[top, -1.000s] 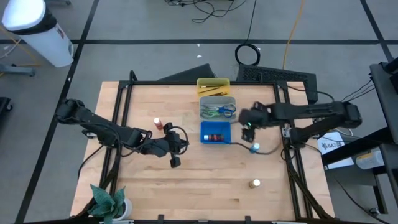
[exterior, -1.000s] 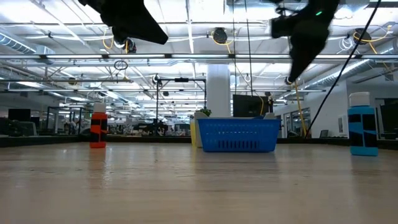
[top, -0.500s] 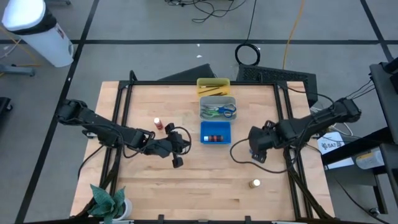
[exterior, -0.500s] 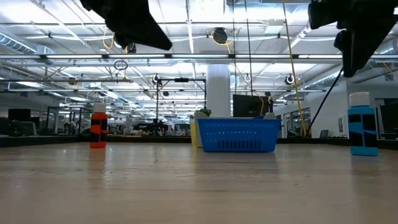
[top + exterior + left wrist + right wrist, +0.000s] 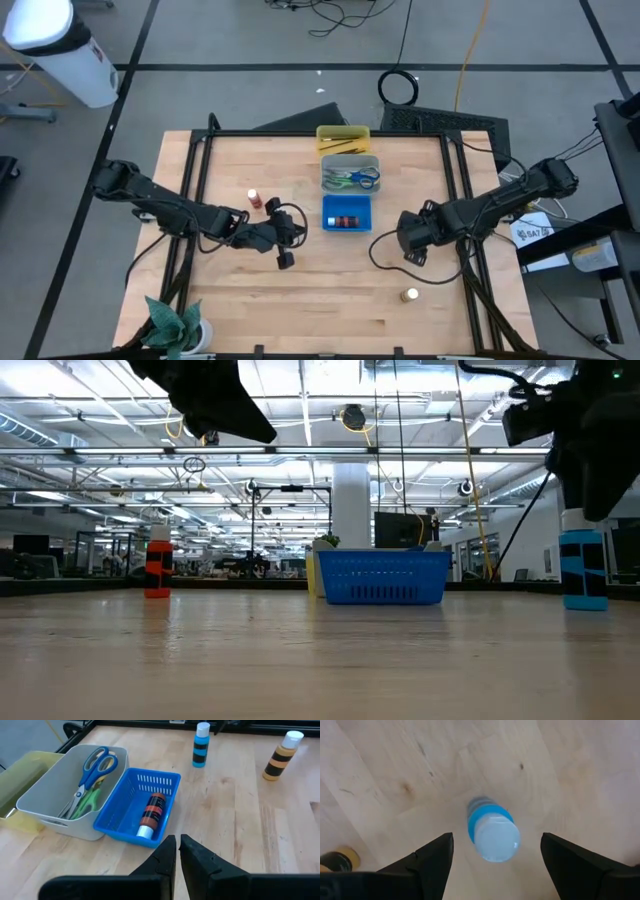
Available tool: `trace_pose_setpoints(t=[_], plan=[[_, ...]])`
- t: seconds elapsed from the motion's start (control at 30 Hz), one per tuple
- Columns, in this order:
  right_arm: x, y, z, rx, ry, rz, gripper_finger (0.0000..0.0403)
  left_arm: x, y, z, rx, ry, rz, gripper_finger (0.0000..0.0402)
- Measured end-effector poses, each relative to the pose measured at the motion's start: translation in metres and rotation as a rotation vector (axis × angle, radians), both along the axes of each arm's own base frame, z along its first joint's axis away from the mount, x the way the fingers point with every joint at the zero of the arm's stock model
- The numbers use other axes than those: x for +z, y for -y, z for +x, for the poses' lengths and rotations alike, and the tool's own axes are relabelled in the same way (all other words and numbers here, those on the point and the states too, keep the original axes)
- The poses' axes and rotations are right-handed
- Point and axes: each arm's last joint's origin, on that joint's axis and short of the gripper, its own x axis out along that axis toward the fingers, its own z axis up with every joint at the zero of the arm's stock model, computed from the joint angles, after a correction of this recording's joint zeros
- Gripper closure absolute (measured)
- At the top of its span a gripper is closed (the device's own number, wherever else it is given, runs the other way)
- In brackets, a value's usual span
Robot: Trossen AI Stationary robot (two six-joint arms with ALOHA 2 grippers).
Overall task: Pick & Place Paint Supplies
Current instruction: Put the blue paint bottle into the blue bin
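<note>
A blue paint bottle [image 5: 492, 831] with a white cap stands upright on the table at the right [image 5: 584, 568]. My right gripper [image 5: 496, 840] hangs open above it, pointing steeply down, one finger on each side of the cap and apart from it; in the high view the gripper [image 5: 414, 250] hides the bottle. My left gripper [image 5: 177, 851] is shut on nothing and hovers left of centre [image 5: 284, 258]. A red bottle [image 5: 254, 199] stands at the left and a brown bottle [image 5: 410, 295] near the front right. Another bottle [image 5: 151, 815] lies in the blue tray [image 5: 346, 225].
A grey tray [image 5: 350, 160] holds blue-handled [image 5: 95, 762] and green-handled [image 5: 82, 805] scissors. Behind it stands a yellow tray [image 5: 343, 131]. A green plant [image 5: 178, 325] sits at the near left corner. Bare wood lies between the two arms.
My right gripper has swung from beside the blue tray toward the table's near right, come down over the blue bottle and tipped to point more steeply down, staying open. The left arm has kept still.
</note>
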Motion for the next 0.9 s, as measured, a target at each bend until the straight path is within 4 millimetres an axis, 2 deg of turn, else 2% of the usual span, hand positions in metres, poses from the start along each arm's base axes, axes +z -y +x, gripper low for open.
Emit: trace_pose_setpoints(t=[0.27, 0.8, 0.9], plan=[[-0.010, 0.005, -0.001, -0.013, -0.020, 0.014, 0.0139, 0.000, 0.000, 0.000, 0.000, 0.000, 0.001, 0.0364], [-0.009, 0.004, 0.004, 0.072, 0.026, 0.022, 0.0293, 0.000, 0.000, 0.000, 0.000, 0.000, 0.002, 0.0364], [-0.002, 0.004, 0.009, 0.118, 0.048, 0.023, 0.0296, 0.000, 0.000, 0.000, 0.001, 0.001, 0.002, 0.0364]])
